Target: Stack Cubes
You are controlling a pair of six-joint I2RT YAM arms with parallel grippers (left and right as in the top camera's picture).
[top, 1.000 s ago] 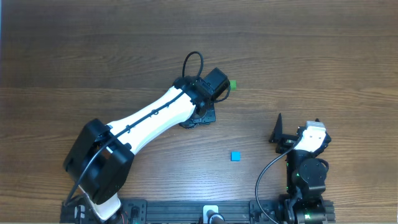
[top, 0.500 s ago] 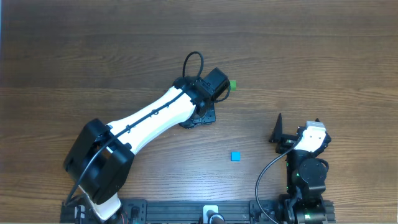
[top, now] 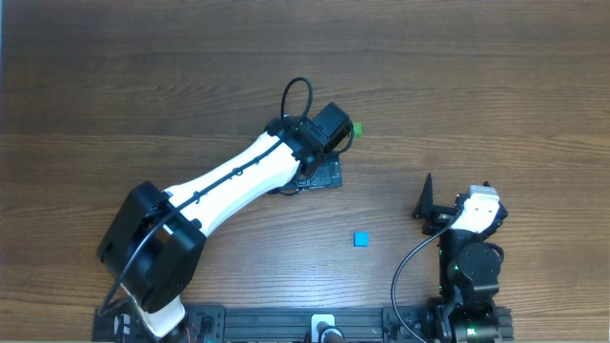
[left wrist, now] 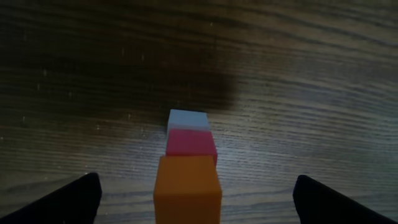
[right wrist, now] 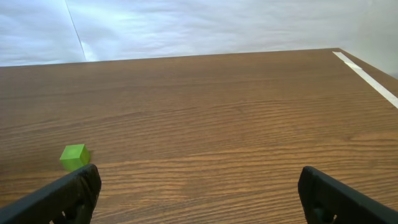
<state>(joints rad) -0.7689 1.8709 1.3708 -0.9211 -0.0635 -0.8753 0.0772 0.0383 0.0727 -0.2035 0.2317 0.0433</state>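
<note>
Stack of orange cube (left wrist: pixel 187 186) on red cube (left wrist: pixel 191 143) on pale cube (left wrist: pixel 188 119) stands centred between my left gripper's (left wrist: pixel 196 200) wide-spread jaws, touching neither.

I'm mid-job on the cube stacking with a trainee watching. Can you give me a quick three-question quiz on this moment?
1. Which cube tops the stack standing between the fingers of the open left gripper? A red; B orange; C green.
2. True or false: the small green cube sits on the stack.
3. How many cubes lie alone on the wooden table, off the stack?

Key: 1 B, the small orange cube. 2 False, it rests on the table by itself. 3 Two, the green one and the small blue cube.
</note>
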